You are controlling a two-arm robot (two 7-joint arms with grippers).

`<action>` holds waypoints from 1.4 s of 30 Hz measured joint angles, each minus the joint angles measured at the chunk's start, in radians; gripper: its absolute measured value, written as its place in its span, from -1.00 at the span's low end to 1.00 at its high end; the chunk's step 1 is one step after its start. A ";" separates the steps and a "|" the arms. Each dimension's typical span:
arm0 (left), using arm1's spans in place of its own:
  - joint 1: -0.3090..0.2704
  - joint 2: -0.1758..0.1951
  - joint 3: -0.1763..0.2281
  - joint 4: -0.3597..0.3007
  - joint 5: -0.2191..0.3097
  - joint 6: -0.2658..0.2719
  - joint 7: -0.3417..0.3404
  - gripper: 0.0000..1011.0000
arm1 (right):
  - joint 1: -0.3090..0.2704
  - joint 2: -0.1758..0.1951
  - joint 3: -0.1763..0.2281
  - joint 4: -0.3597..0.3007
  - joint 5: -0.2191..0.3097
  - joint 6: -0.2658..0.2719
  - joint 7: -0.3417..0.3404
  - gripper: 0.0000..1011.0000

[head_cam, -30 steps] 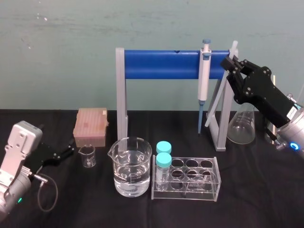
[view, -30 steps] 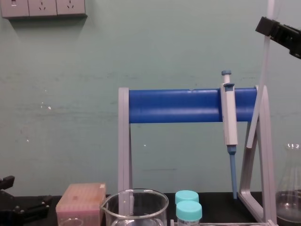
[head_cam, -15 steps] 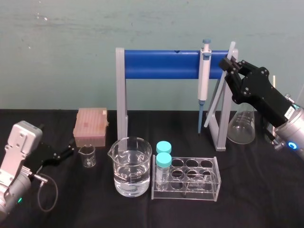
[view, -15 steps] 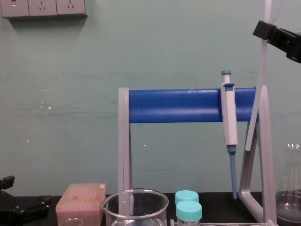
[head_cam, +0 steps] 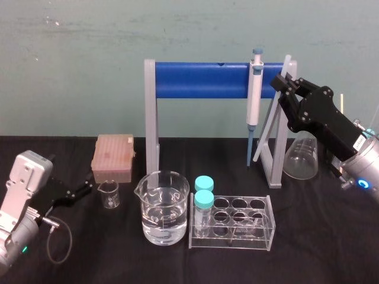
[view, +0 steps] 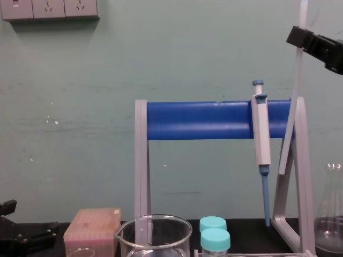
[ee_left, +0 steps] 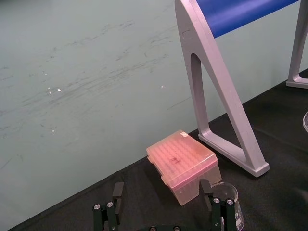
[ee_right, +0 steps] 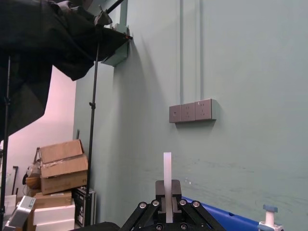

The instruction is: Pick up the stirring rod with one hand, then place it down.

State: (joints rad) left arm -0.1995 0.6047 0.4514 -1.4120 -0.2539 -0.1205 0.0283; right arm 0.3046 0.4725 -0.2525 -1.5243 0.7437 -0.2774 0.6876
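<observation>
Holding the rod (head_cam: pixel 266 127) near its top, the right pincer (head_cam: pixel 283 83) is clamped on it just beside the rack's (head_cam: pixel 201 80) right end. The left pincer (head_cam: pixel 87 188) rests low, well left of the rack.
Left wrist: its fingers (ee_left: pixel 117 192) stand apart, gripping nothing.
Right wrist: rod sticks up from closed jaws.
Chest: rod tilted, crossing the rack's right leg, with the grip above the rack's bar.
</observation>
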 joint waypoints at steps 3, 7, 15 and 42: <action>0.000 0.000 0.000 0.000 0.000 0.000 0.000 0.98 | -0.001 0.001 0.000 -0.002 0.000 0.001 -0.001 -0.87; 0.000 0.000 0.000 0.000 0.000 0.000 0.000 0.98 | -0.004 0.002 0.000 -0.006 -0.001 0.002 -0.003 -0.87; 0.000 0.000 0.000 0.000 0.000 0.000 0.000 0.98 | -0.006 0.006 0.000 -0.010 -0.002 0.005 -0.004 -0.87; 0.000 0.000 0.000 0.000 0.000 0.000 0.000 0.98 | -0.016 0.012 -0.003 -0.020 0.000 0.011 -0.005 -0.87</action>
State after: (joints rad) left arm -0.1996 0.6047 0.4514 -1.4120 -0.2539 -0.1205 0.0283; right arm 0.2889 0.4845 -0.2552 -1.5444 0.7432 -0.2661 0.6824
